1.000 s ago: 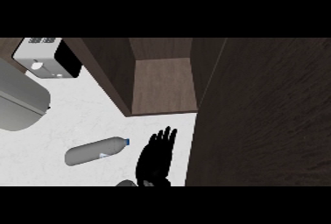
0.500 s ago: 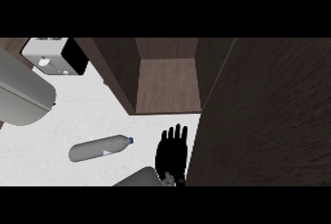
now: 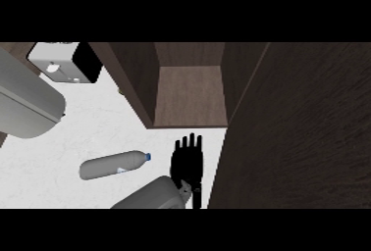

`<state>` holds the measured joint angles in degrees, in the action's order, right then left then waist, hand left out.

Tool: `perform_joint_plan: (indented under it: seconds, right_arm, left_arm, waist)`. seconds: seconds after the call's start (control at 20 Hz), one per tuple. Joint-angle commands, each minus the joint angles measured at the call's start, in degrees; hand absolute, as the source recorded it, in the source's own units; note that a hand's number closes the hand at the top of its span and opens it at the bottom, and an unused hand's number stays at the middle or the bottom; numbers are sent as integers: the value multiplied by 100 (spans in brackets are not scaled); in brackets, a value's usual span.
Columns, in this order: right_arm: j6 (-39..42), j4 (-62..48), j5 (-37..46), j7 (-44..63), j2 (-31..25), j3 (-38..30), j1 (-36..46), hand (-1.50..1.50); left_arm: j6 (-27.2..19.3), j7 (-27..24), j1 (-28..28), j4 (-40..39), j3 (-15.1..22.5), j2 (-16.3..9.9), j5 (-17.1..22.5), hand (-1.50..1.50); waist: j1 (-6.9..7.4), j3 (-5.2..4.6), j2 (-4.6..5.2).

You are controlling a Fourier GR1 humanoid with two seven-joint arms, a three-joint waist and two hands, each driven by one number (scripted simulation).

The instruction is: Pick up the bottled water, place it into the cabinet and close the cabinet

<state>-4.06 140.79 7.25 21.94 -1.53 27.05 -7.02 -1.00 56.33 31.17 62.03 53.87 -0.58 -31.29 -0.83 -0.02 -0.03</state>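
Head view: white counter below; bottled water lying on its side, blue cap toward cabinet; cabinet open, wooden shelf showing, dark door at right; right hand black, fingers straight and spread, holding nothing, just right of bottle, not touching; toaster top left.

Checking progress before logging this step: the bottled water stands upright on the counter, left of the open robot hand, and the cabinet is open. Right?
Not quite. The head view shows the bottled water lying on its side on the counter, not upright. The rest holds: it is left of the open robot hand, and the cabinet is open.
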Motion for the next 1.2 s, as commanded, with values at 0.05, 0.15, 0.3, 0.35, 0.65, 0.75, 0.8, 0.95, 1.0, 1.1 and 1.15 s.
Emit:
perform_joint_plan:
  seconds: [0.05,0.15,0.3,0.35,0.65,0.75,0.8,0.95,1.0,1.1,1.15]
  right_arm:
    - [-95,324,515,-72,-105,280,-223,-150]
    - [-243,307,685,216,-44,414,-26,-150]
    - [-351,445,746,326,-132,452,-17,-150]
    - [-279,607,633,333,-275,445,-127,-150]
    - [-532,508,647,706,-209,296,331,-150]
    - [-641,626,949,798,-220,643,287,-150]
    - [-632,472,792,334,-284,688,-17,-150]
    - [-611,1081,723,1078,-543,413,202,-150]
    - [-827,740,1018,636,-346,997,-51,-150]
    - [-755,927,879,947,-508,707,218,-150]
    - [-843,584,900,365,-487,851,-59,-150]
  left_arm:
    - [57,-510,56,-377,-426,-207,-288,-150]
    - [206,-302,-69,-98,-497,-285,-382,-150]
    - [87,-411,-328,-44,-548,-672,-493,-150]
    - [58,-710,-425,-137,-647,-804,-420,-150]
    - [364,-728,-753,415,-1005,-1405,-476,-150]
    - [376,-812,-923,422,-1056,-1586,-517,-150]
    - [538,-772,-904,587,-1252,-1630,-445,-150]
    - [695,-974,-759,626,-1557,-2113,-335,-150]
    - [148,-1596,-969,-72,-1564,-1951,-498,-150]
    - [691,-1312,-915,361,-1772,-2083,-249,-150]
    - [671,-1546,-1038,440,-1752,-2200,-343,-150]
  waist:
    - [33,1,-6]
    - [58,0,-11]
    - [60,-2,-17]
    - [46,-1,-14]
    - [88,-3,-12]
    - [76,-5,-22]
    - [66,1,-20]
    - [50,-6,-32]
    - [2,-7,-14]
    - [32,-4,-19]
    - [36,0,-18]
